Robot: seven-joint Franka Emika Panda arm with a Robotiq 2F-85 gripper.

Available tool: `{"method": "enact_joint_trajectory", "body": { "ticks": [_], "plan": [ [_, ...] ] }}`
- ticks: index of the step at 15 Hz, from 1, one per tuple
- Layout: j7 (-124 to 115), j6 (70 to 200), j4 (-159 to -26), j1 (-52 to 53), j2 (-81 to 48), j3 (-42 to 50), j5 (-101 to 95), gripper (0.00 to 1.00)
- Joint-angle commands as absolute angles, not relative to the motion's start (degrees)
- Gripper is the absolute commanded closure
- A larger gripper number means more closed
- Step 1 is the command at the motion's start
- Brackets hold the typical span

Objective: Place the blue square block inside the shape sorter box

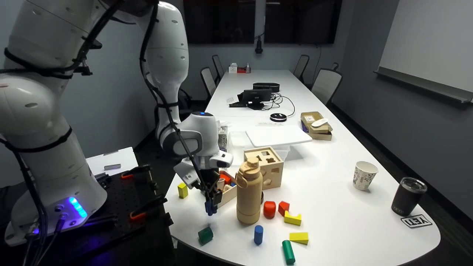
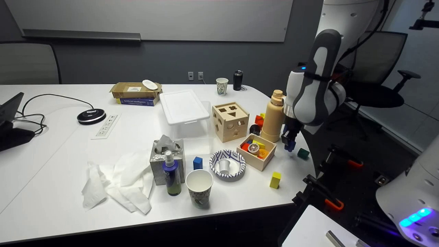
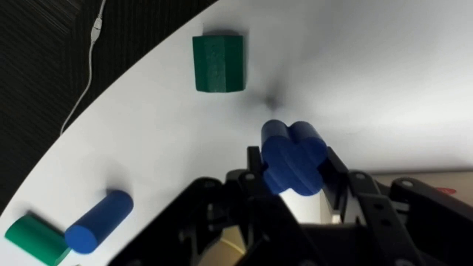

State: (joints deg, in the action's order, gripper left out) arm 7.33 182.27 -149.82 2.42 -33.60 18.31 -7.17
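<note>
My gripper (image 3: 293,158) is shut on a dark blue clover-shaped block (image 3: 292,164), one finger on each side. In both exterior views the gripper (image 1: 213,197) (image 2: 288,138) holds this block (image 1: 210,208) (image 2: 290,146) a little above the table, near its rounded end. The blue square block (image 2: 198,163) stands on the table beside a tissue box in an exterior view; it is out of the wrist view. The shape sorter box (image 1: 272,173) (image 2: 230,125) is a light wooden cube with shaped holes, upright behind the tan bottle and apart from the gripper.
A tan bottle (image 1: 249,195) and a wooden tray of pieces (image 2: 257,160) stand close to the gripper. A green block (image 3: 218,64), a blue cylinder (image 3: 99,221) and a green cylinder (image 3: 37,240) lie near the table edge. A paper cup (image 2: 199,188) stands before the blue square block.
</note>
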Motion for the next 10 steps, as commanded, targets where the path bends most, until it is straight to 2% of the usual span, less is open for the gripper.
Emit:
{"method": "enact_joint_trajectory", "body": {
  "ticks": [1,5,10],
  "plan": [
    [5.01,173.31,-154.07,11.43,-21.75,24.32,-6.59,0.83],
    [-0.51,155.14,-150.94,14.74,-9.25,25.83,-13.45,0.83],
    [-0.14,139.17,-140.48,6.04,-1.18,12.20,-8.61,0.83]
  ]
}}
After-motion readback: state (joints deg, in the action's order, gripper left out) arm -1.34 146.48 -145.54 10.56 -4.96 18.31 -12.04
